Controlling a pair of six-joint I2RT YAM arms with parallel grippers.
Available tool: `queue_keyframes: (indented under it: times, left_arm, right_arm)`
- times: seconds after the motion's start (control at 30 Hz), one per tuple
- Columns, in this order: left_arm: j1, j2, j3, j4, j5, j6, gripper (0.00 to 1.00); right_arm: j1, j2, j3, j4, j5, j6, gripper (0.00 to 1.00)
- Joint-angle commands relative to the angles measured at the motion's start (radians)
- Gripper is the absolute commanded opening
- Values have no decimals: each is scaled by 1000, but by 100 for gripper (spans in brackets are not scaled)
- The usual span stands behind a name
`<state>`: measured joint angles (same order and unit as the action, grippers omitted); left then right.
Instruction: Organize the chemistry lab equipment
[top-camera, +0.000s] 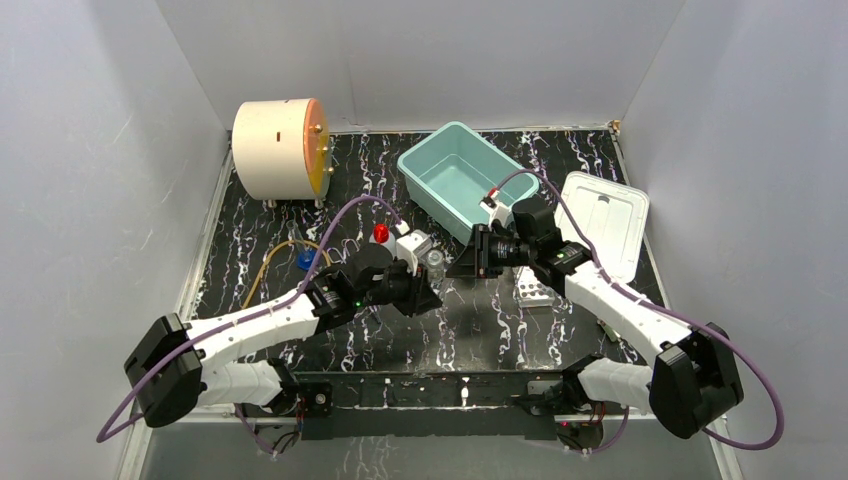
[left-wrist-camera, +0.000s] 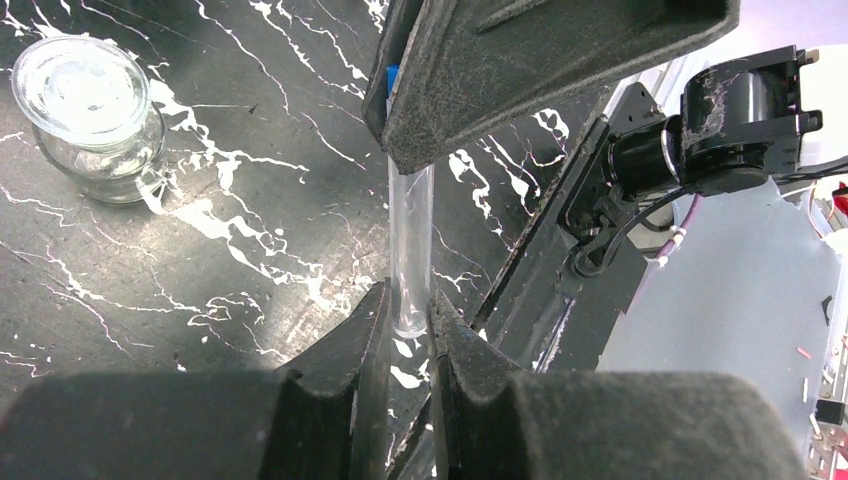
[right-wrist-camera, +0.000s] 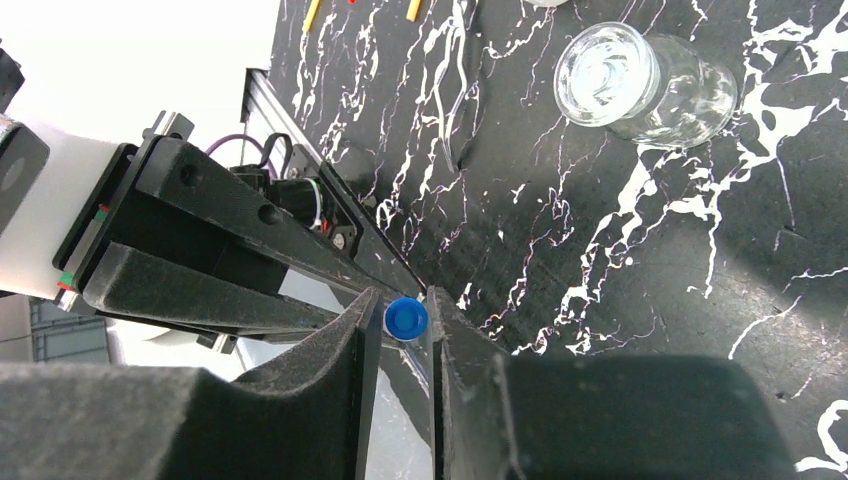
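Left jaws pinch the blue-capped tube low; right jaws flank its cap.

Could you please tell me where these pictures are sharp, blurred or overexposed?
Top external view: evenly lit, sharp throughout. Left wrist view: the near black fingers blur, the blue-capped clear thin tube is sharp, the upper right is washed out. Right wrist view: the clear glass vial glints, the upper left is blown white.

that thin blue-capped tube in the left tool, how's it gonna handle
The blue-capped tube looks stiff: it runs straight with the left tool pinching just its end. Smooth clear wall, so probably slippery and light. Round and slender, likely to roll if laid down.
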<state>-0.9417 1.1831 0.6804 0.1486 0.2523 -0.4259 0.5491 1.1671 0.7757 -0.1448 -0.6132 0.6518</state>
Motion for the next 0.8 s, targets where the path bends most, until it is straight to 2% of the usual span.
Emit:
queue_keyframes:
  times: [0.0, 0.03, 0.07, 0.1, 0.13, 0.17, 0.27, 0.5, 0.6, 0.77]
  left_arm:
    - [1, -27, -1, 4, 11, 19, 0]
    - [0, -27, 0, -1, 6, 18, 0]
    - [1, -29, 0, -7, 1, 17, 7]
    - [1, -31, -2, -11, -5, 18, 23]
    - [0, -38, -7, -13, -10, 23, 43]
    - [1, -48, -15, -7, -22, 23, 58]
    - [1, -78, -32, -9, -85, 14, 83]
    - [1, -109, -2, -80, -164, -48, 90]
    - [1, -127, -4, -100, -173, -83, 92]
    - [1, -169, -19, -124, -192, -132, 93]
  right_arm:
    - [-1, 7, -4, 59, -32, 6, 29]
    - [-2, 5, -4, 59, -25, 6, 27]
    - [-2, 4, -4, 58, -16, 6, 26]
    - [-3, 1, -3, 52, -3, 2, 25]
    - [-2, 0, -1, 48, 2, -5, 23]
    - [-2, 0, 1, 41, 4, -16, 23]
    - [-3, 7, 20, -14, 60, -64, 22]
    - [-3, 3, 123, -261, 382, -198, 22]
    - [-3, -14, 157, -360, 552, -227, 22]
    - [-2, -60, 165, -453, 742, -233, 19]
